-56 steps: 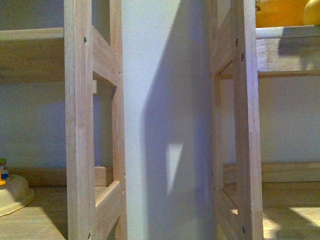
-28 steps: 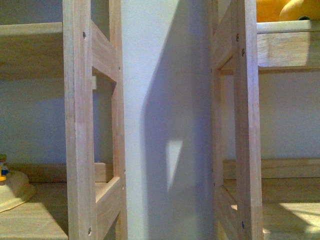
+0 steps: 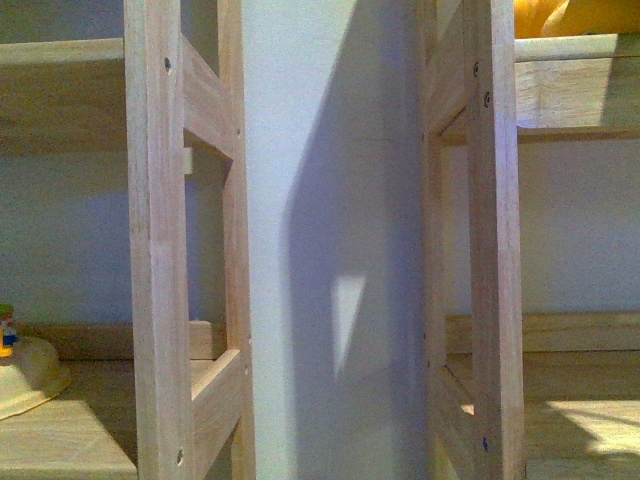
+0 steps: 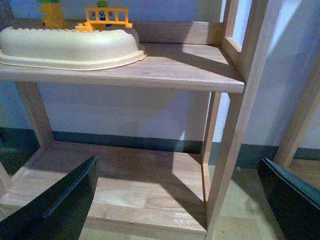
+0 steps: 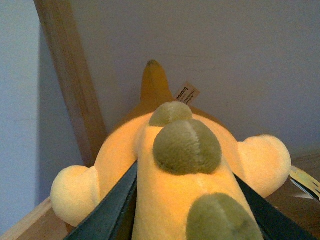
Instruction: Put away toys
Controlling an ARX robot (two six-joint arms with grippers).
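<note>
The plush toy [image 5: 180,165], clamped between the right fingers [image 5: 120,205], has slid further toward the upper right of the front view over the upper shelf [image 3: 575,85], so release looks near, while the left fingers [image 4: 65,200] hang wide open and empty.

A wooden shelf unit [image 4: 227,115] stands against a pale wall. On its upper shelf [image 4: 165,70] lies a cream dome-shaped item [image 4: 70,47], and on top of that item sit an orange toy fence [image 4: 106,17] and what may be a yellow figure [image 4: 51,14], cropped. Below the upper shelf, the lower shelf [image 4: 125,180] is bare wood. The left gripper's [image 4: 182,210] dark fingers [image 4: 60,205] frame it, spread wide apart.
</note>
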